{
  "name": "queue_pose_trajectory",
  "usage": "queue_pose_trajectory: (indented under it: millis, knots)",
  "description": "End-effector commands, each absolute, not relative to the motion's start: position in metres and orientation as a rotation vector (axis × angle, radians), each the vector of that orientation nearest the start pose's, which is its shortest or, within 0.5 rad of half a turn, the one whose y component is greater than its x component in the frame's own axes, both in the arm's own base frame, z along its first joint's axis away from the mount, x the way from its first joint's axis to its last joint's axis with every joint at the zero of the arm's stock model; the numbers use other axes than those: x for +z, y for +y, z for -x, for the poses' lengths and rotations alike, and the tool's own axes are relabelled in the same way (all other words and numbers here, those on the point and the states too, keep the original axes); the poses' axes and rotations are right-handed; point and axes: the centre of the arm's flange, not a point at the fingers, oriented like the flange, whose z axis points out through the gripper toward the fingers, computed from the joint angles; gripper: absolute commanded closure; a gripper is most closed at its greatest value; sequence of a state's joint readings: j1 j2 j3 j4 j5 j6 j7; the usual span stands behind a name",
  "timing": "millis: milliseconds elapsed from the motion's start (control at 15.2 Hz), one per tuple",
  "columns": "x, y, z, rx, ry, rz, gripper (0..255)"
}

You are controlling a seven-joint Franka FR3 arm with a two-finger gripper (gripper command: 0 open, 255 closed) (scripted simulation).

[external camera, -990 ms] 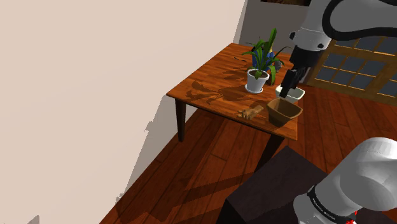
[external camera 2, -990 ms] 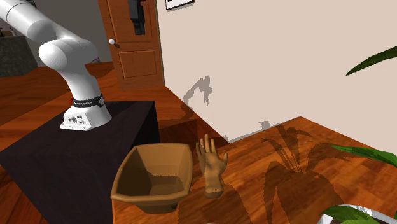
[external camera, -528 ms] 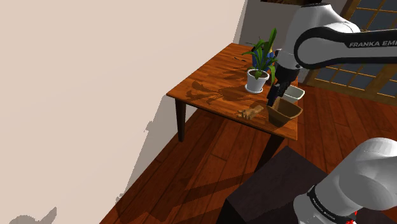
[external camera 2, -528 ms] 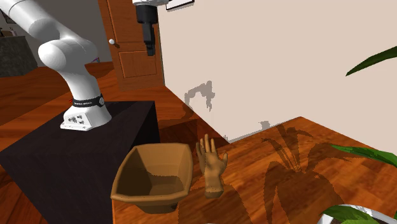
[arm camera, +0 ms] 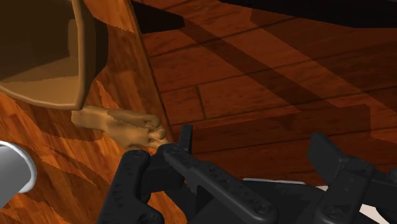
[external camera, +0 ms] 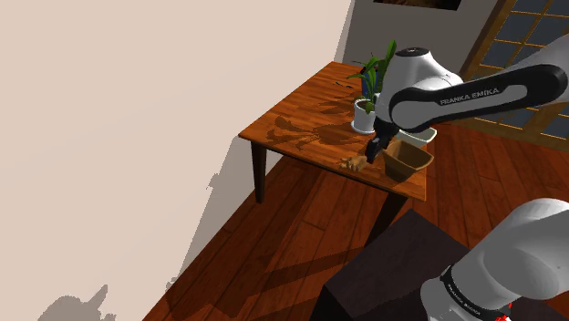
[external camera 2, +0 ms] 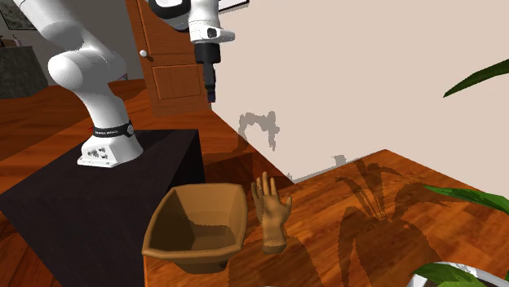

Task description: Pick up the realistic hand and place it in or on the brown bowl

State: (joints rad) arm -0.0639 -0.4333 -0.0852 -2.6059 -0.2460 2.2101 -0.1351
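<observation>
Tan model hand [external camera 2: 272,214], realistic shape, matte finish. It lies flat on the reddish-brown wooden surface [external camera: 301,114], with its digits toward the surface's edge and its wrist end just beside the brown squarish bowl [external camera 2: 192,259]. I can't tell if they touch.

Black fingers [external camera: 372,151]: spread apart, nothing held. In the wrist view the hand sits just outside 1 fingertip, not between the 2. The gap between them looks down on the plank floor [arm camera: 267,76] past the surface's edge. The bowl is further out, beyond the hand. In the second exterior view the fingers hang well above both.

Handling, my read:
- Looks rigid, wood-like and probably light, so no squash expected.
- The smooth finish could slip if pinched on a taper.
- The thin spread digits look like the weak point and give poor purchase, so avoid them.
- Best hold is across the palm or wrist, the narrow way, with the fingers straddling it from above.
- It lies low on the surface, so the fingertips need to get down nearly to the wood.
- It's close to the edge, so a sideways nudge could push it off.

The fingers need to shift inward over the surface before descending.

Count:
- 1 hand
- 1 brown bowl
- 1 white pot with a green plant [external camera: 363,113]
- 1 more white vessel [external camera: 424,137], partly behind the arm
- 1 surface
</observation>
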Motion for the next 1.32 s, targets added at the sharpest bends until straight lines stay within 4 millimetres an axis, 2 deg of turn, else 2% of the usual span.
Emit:
queue_pose_trajectory:
  millis: [0,924,1188,1254]
  knots:
    - [0.382,-0.076,-0.406,-0.038,-0.235,3.324,0]
    - [0.24,-0.135,-0.494,-0.094,-0.282,3.474,0]
    - [0.202,-0.155,-0.521,-0.111,-0.296,3.517,0]
    - [0.199,-0.157,-0.523,-0.113,-0.297,3.521,0]
